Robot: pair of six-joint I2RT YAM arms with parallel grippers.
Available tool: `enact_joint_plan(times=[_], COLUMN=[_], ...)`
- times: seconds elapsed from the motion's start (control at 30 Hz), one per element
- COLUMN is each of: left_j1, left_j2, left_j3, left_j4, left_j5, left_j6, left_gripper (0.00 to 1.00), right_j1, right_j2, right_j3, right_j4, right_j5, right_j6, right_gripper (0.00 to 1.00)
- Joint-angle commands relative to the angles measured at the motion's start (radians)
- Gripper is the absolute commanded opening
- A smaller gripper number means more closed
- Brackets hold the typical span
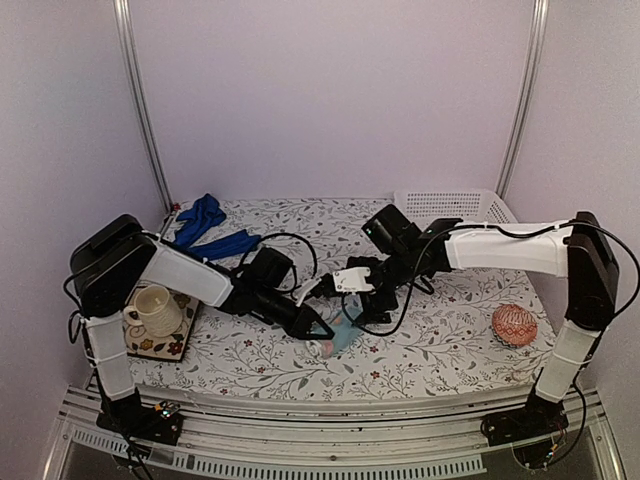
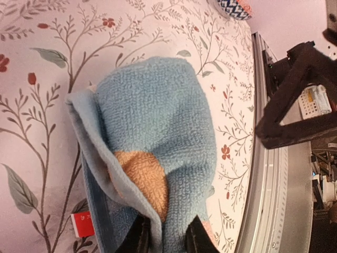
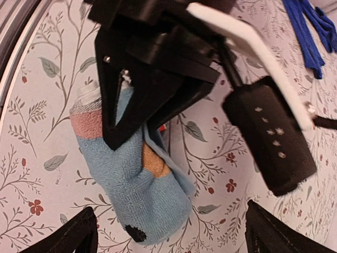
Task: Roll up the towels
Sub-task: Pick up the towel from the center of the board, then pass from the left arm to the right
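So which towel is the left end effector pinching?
The light-blue towel, orange-marked and bunched in the middle; the royal-blue towel lies apart at the back left, untouched.

The top camera looked down from behind the arms over the whole floral table (image 1: 450,350) toward the rear wall (image 1: 330,100). Both wrist cameras hung close above the tabletop, sharing the light-blue towel (image 2: 158,132) from opposing sides.

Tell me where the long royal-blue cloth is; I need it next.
In the top view, the long royal-blue cloth lies crumpled at the table's far-left corner, beyond the cream ceramic cup.
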Motion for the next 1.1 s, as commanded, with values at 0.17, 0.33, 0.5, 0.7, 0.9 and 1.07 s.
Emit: enact_joint_plan(times=[0.17,0.33,0.5,0.7,0.9,1.07], left_j1=[-0.024,-0.042,-0.088,-0.092,-0.107,-0.134], left_j2=[-0.087,-0.055,-0.019,-0.061,-0.107,-0.091], left_j3=[-0.073,-0.057,-0.024,-0.035,-0.013,0.03], left_j4=[0.34,0.414,0.405,0.379,0.305,0.277], left_j5=[-0.076,-0.11,-0.193,-0.36,-0.493,-0.529], left_j6=[-0.178,-0.223,-0.245,-0.275,-0.269,-0.261], left_gripper=[0.0,0.0,0.0,0.0,0.0,0.0], right_j1=[-0.046,-0.129,-0.145,-0.146,-0.137,-0.08], right_j2=[-0.28,-0.408,-0.483,-0.494,-0.564,-0.515], right_j3=[-0.171,-0.265,-0.356,-0.517,-0.659,-0.649], right_j4=[0.27,0.34,0.367,0.491,0.64,0.652], right_j5=[0.214,0.147,0.01,-0.146,-0.073,0.051], right_j6=[0.639,0.97,1.128,1.344,1.643,1.733], right_gripper=[0.99,0.99,0.99,0.99,0.99,0.99])
